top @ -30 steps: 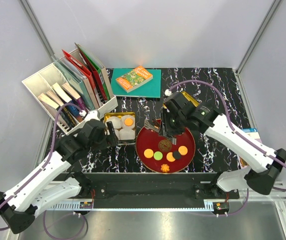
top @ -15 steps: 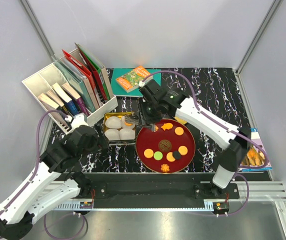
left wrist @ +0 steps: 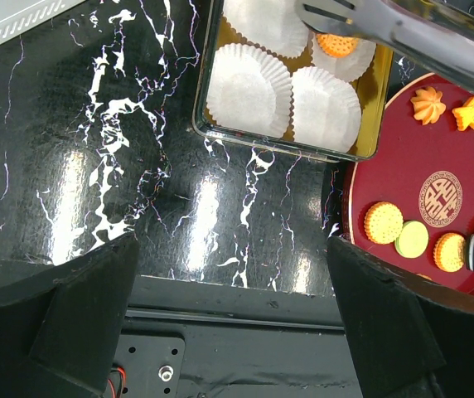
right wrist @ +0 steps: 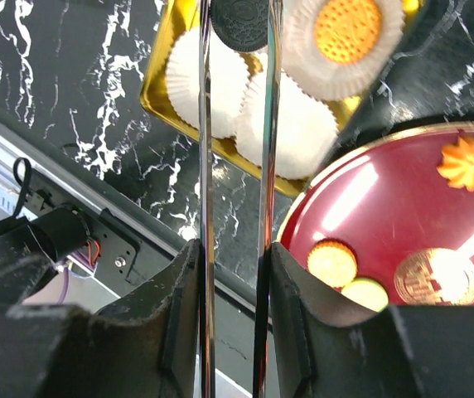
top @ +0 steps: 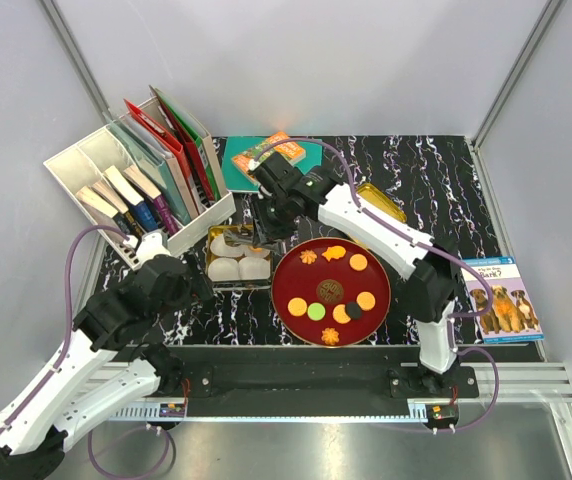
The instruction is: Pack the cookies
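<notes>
The right arm stretches across to the gold tin, which sits at the red plate's nine o'clock, just beside its rim. The right pincer ends in two long thin metal rods. They are nearly closed and pinch a dark brown cookie by its edges, hanging over the tin above the white paper cups.

One round orange cookie already lies in a cup at the tin's far right corner. The other cups I can see hold nothing.

The rest of the cookies are on the plate. An orange flower, an orange leaf shape and an orange round lie across the twelve o'clock side. A row of orange, green, orange, dark and orange discs runs across the five-to-seven o'clock side. Another orange flower sits right at the six o'clock rim.

The left pincer is spread wide with nothing in it. It hovers over the black marbled mat at the tin's seven o'clock, well back from the cups.

A white file rack stands at the mat's ten o'clock corner. A green book lies at twelve, and a dog picture book lies on the mat at four.
</notes>
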`<state>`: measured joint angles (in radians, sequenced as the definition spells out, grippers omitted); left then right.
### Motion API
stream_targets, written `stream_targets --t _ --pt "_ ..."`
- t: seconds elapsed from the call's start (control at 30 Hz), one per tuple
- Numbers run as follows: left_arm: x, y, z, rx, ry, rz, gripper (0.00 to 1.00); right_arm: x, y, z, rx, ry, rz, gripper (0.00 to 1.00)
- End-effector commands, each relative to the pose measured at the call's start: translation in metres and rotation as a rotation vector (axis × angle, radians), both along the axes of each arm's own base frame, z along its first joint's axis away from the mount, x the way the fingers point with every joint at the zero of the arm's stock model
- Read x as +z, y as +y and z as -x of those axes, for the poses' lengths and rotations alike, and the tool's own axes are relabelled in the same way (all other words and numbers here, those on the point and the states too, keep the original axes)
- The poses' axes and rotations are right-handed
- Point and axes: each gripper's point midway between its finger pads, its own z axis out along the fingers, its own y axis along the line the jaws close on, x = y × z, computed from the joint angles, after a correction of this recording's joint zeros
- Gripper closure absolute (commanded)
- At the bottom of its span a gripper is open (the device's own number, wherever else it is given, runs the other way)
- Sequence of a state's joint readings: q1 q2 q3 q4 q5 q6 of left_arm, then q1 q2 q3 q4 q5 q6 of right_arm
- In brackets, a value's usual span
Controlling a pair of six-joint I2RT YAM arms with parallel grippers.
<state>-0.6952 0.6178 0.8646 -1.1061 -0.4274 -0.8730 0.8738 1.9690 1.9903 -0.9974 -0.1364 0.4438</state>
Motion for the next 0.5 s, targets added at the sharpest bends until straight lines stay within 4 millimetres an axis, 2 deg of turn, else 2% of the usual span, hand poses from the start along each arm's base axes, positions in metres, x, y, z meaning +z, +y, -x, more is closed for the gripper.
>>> stream_targets --t 0.0,0.23,0.47 --pt "0.015 -0.001 -0.007 0.021 -0.044 0.020 0.01 0.015 0.024 -0.001 0.071 -0.030 -0.070 0.68" --pt "0.014 -0.001 -0.007 0.016 -0.041 0.014 0.01 0.001 0.030 -0.006 0.081 -0.014 -0.050 0.67" --pt "0.014 -0.001 -0.007 0.011 -0.038 0.011 0.01 -0.003 0.034 -0.009 0.075 -0.012 -0.048 0.52"
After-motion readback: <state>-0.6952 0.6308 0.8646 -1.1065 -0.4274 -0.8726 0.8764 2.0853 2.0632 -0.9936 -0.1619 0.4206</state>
